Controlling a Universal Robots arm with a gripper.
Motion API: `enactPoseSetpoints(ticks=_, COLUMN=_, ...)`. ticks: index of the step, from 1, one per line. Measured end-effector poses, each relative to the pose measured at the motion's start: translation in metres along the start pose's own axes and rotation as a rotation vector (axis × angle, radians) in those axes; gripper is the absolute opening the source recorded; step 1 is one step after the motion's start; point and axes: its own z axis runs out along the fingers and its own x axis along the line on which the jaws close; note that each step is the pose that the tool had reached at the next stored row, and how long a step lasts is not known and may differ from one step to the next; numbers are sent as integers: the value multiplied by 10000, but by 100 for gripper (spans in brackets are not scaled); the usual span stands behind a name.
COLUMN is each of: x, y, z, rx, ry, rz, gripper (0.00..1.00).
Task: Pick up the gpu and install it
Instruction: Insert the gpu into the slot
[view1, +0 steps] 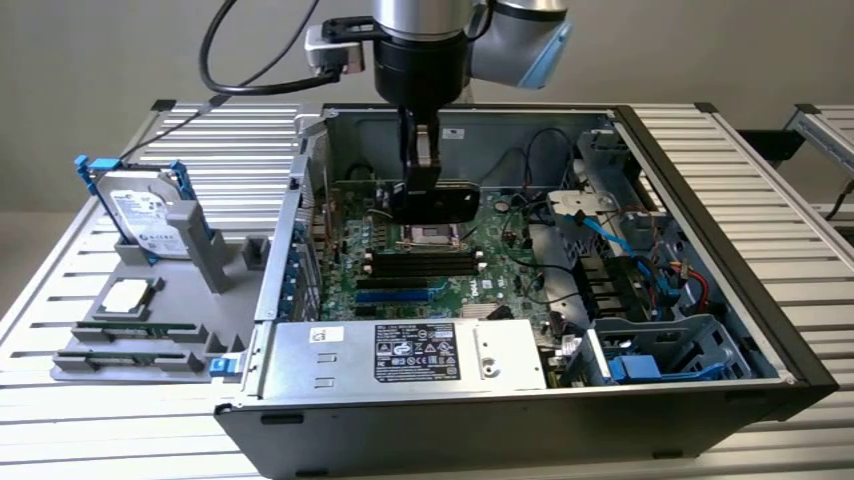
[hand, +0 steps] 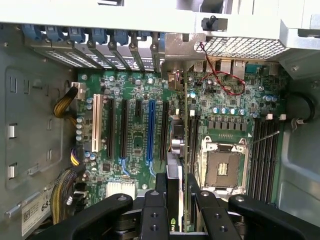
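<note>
**Item:** gpu. A small thin card with a black face, held on edge.

**Grip:** my pincer is opening at the card's upper edge.

**Location:** it hangs inside the open case, over the board and just above the socket. It is not seated in a slot. From the wrist view it shows edge-on between my fingers, with a green mark I cannot read.

**Writing:**
- The power unit carries one black-and-white label, its print too small to read.
- A sticker on the case wall begins "6S".

**Counts:**
- Long slots on the board: one white, one blue, and four black as far as I can tell.
- One drive in blue rails, upright in a grey rack on the surface, at the exterior view's left.
- Two memory sticks, standing on edge in the rack.
- One silver chip beside them.
</note>
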Motion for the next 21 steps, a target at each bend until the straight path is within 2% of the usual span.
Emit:
enactPoseSetpoints(ticks=3, x=0, y=3, z=41, rx=0, ry=9, rz=115, gripper=27)
enactPoseSetpoints(ticks=8, x=2, y=9, z=105, rx=-3, ry=61, rz=135, gripper=27)
enactPoseSetpoints(ticks=11, x=1, y=46, z=155, rx=-4, ry=79, rz=146, gripper=27)
enactPoseSetpoints(ticks=16, x=0, y=114, z=238, rx=-4, ry=87, rz=172, gripper=27)
enactPoseSetpoints(ticks=21, x=23, y=123, z=252, rx=-28, ry=77, rz=223, gripper=27)
